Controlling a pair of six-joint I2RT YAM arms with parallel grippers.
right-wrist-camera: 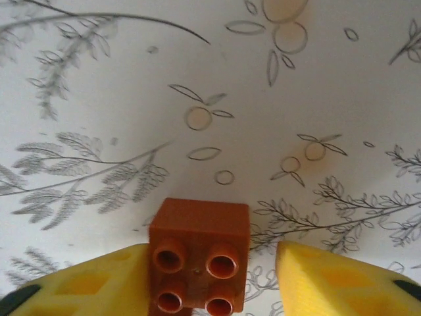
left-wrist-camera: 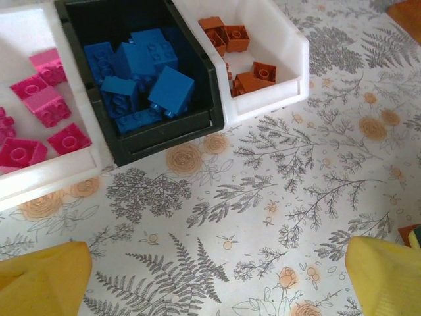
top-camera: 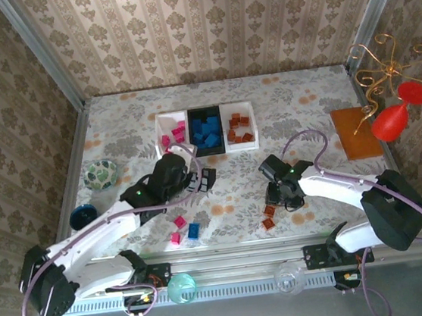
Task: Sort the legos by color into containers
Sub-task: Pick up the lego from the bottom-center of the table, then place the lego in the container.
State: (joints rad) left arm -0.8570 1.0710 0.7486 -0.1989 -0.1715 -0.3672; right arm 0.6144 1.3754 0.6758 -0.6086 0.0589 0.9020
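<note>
Sorting stands part done: the left white tray [left-wrist-camera: 52,174] holds pink bricks [left-wrist-camera: 49,105], the black tray [left-wrist-camera: 164,141] between holds blue bricks [left-wrist-camera: 141,85], and the right white tray [left-wrist-camera: 276,99] holds orange-brown bricks [left-wrist-camera: 243,72]. The left hand [left-wrist-camera: 217,283] hangs released, fingers wide, over the bench [left-wrist-camera: 263,197] near the trays. The right hand [right-wrist-camera: 212,253] straddles an orange-brown brick [right-wrist-camera: 200,237] on the bench, studs up, squarish, no long axis evident. One finger touches it and a gap shows at the other, so it is not clamped. Its near edge is cut off.

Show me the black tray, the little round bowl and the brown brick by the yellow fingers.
black tray [left-wrist-camera: 168,138]: left wrist view, front wall.
round bowl [top-camera: 101,175]: top external view, patterned inside.
brown brick [right-wrist-camera: 199,263]: right wrist view, studded face.
</note>
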